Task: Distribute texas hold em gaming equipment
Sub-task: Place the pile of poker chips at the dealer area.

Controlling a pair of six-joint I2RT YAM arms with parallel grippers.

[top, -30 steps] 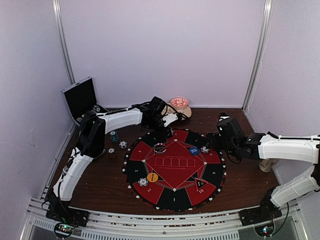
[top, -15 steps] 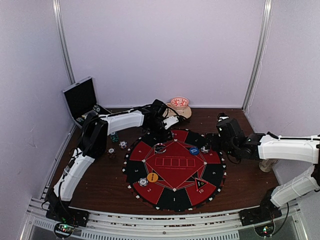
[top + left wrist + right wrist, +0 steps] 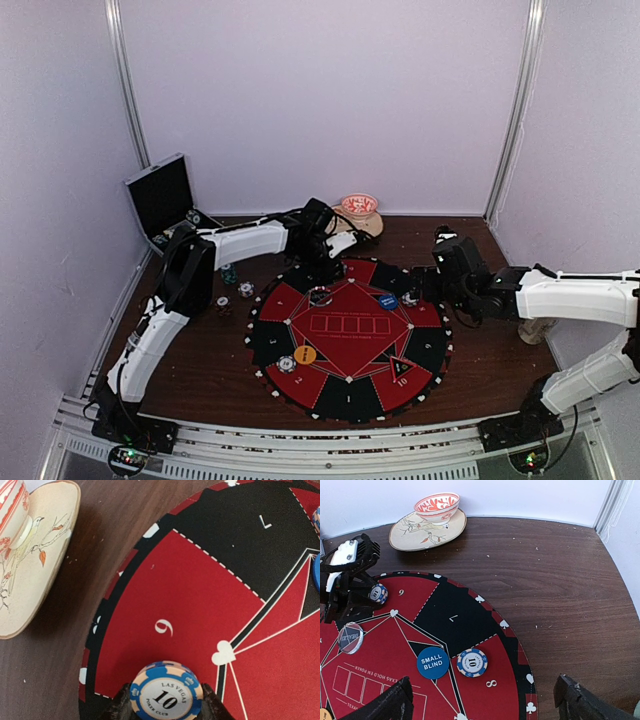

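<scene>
My left gripper (image 3: 166, 702) is shut on a blue-and-cream "10" poker chip (image 3: 166, 692), held low over the red sector at the far edge of the round red-and-black mat (image 3: 345, 395). The right wrist view shows that chip (image 3: 378, 593) between the left fingers. My right gripper (image 3: 482, 697) stands open above the mat's right side, with nothing between its fingers. Below it another "10" chip (image 3: 472, 662) lies on the sector marked 8, next to the blue "SMALL BLIND" disc (image 3: 433, 662). A dealer button (image 3: 350, 637) lies near the mat's middle. An orange disc (image 3: 305, 354) and one chip (image 3: 287, 364) sit at the mat's front left.
Loose chips (image 3: 229, 272) (image 3: 246, 289) lie on the brown table left of the mat. An open black case (image 3: 165, 197) stands at the back left. A painted saucer (image 3: 45, 555) with a red-patterned cup (image 3: 436, 504) sits just behind the mat.
My left gripper, still holding the chip, has come down a little toward the mat's far edge. The right arm has barely moved.
</scene>
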